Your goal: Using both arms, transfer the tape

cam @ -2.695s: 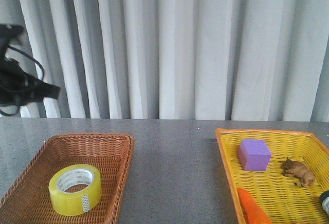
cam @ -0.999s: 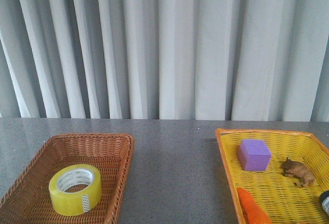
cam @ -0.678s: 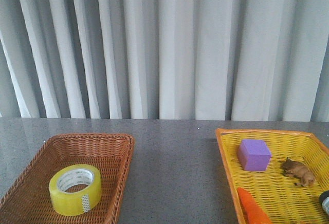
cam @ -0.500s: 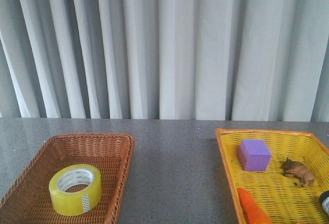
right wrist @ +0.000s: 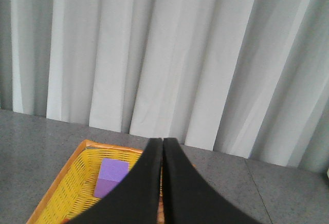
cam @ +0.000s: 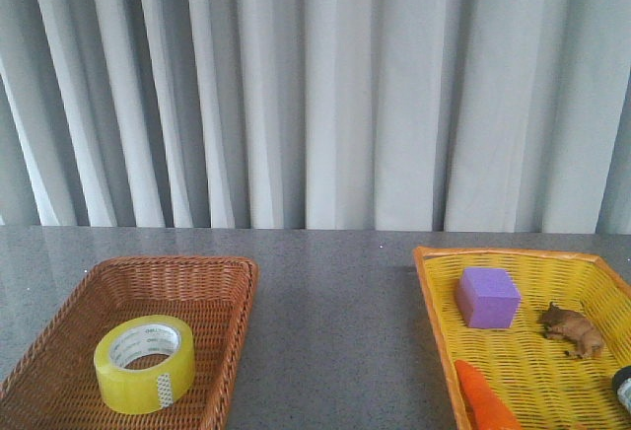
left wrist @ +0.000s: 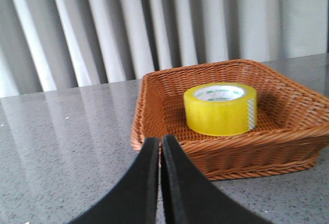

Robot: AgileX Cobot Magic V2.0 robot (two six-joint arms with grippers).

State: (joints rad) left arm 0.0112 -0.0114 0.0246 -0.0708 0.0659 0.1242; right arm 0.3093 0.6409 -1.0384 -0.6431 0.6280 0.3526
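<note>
**Transfer looks finished: tape sits in the brown basket**

Tape (cam: 144, 363) lies flat, core hole up, inside the brown wicker basket (cam: 235, 297) on the left side of the table (cam: 335, 312). Nothing touches it. Left wrist view confirms: roll sits toward the middle of the basket floor, clear of the walls.

Left gripper (left wrist: 159, 147): jaws pressed together, holding nothing. It is low, near table height, outside the basket, pointing at the near rim with the tape beyond it. Not visible in the front view.

Right gripper (right wrist: 162, 149): jaws also pressed together, empty. It is up high, pointing level toward the curtain, with the yellow basket (right wrist: 67, 188) low in its view. Also out of the front view.

Yellow basket on the right holds a purple block (cam: 487, 297), a small brown figure (cam: 572, 329), an orange item (cam: 485, 400) at the bottom edge and a dark round thing (cam: 623, 386) cut off at the right edge. No tape there.

Judgement: transfer looks done. Left to do, likely: nothing. The destination is probably the brown basket, though the frames don't confirm it.
</note>
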